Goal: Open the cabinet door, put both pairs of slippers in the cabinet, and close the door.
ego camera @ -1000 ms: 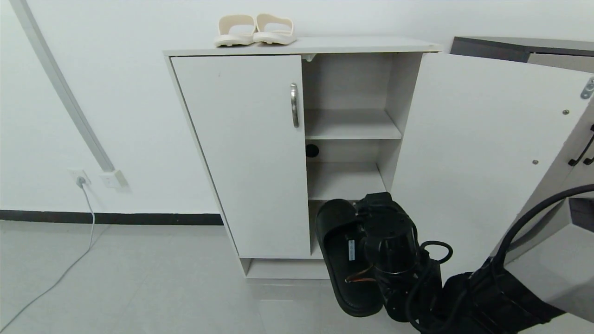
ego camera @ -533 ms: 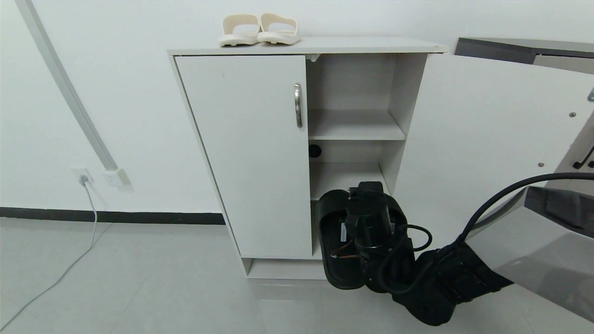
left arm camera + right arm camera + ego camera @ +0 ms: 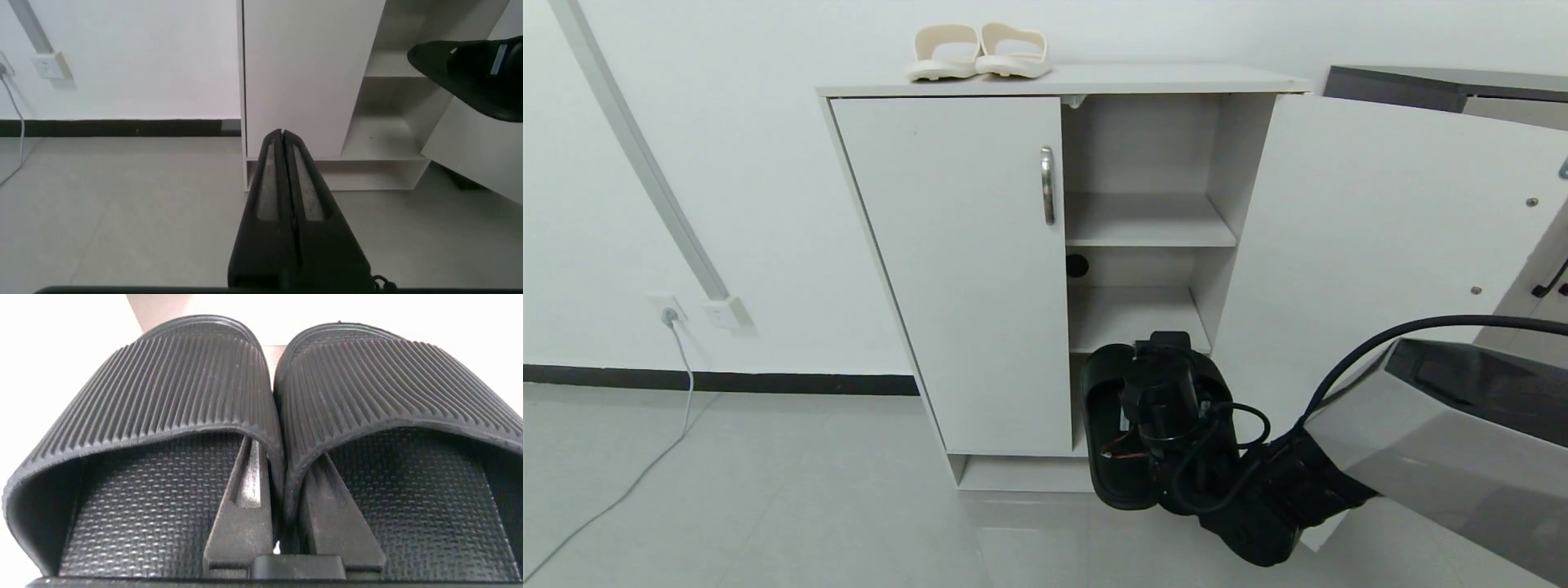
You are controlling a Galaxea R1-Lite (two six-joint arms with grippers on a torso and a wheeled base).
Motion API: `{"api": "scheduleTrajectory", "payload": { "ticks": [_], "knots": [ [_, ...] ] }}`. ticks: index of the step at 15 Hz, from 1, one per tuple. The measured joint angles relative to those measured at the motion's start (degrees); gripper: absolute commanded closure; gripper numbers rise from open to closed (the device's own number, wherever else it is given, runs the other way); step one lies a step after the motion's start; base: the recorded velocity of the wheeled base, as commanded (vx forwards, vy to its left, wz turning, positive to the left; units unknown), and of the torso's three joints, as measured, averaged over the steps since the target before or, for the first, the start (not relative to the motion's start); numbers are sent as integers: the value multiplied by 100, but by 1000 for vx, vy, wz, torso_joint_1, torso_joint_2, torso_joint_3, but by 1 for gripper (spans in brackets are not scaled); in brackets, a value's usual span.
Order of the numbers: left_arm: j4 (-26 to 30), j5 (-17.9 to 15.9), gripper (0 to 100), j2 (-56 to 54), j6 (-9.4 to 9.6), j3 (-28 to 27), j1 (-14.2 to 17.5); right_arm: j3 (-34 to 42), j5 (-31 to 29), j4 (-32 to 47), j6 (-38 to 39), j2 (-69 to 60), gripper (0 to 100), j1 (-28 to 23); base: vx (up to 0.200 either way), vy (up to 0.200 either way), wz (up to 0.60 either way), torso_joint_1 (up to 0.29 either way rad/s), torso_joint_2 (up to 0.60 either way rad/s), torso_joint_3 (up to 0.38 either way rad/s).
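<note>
My right gripper [image 3: 1156, 384] is shut on a pair of black slippers [image 3: 1109, 425], held side by side at the mouth of the cabinet's bottom compartment. In the right wrist view its fingers [image 3: 245, 490] pinch the two inner walls of the black slippers [image 3: 188, 400] together. A cream pair of slippers [image 3: 977, 51] lies on top of the white cabinet [image 3: 1143, 80]. The right door [image 3: 1372, 245] stands wide open; the left door [image 3: 964, 269] with its metal handle [image 3: 1046, 185] is closed. My left gripper [image 3: 282, 143] is shut and empty, low over the floor in front of the cabinet [image 3: 310, 73].
Two bare shelves [image 3: 1143, 224] sit above the bottom compartment. A grey cabinet [image 3: 1445, 86] stands behind the open door at the right. A wall socket with a cable [image 3: 670, 318] is at the left, above grey floor tiles [image 3: 768, 506].
My right arm has carried the black slippers forward and down toward the bottom compartment. The head camera shifted slightly between the first and second frames.
</note>
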Motion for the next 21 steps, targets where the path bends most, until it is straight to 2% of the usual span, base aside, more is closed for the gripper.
{"api": "scheduleTrajectory", "payload": {
  "ticks": [4,8,13,17,21],
  "knots": [
    [0,0,100,0,0,0,0,41,0,0,0,82,100,0,0,0,0,1,-1,-18],
    [0,0,100,0,0,0,0,39,27,0,0,134,100,-13,0,0,0,5,6,-173],
    [0,0,100,1,2,0,0,39,352,-9,0,149,100,-61,0,0,0,2,2,-196],
    [0,0,100,4,0,0,0,135,405,-274,-105,77,100,-63,0,0,0,5,2,-127],
    [0,0,100,4,2,0,0,407,407,-1490,-808,18,100,-77,0,0,0,0,0,0]
  ]
}}
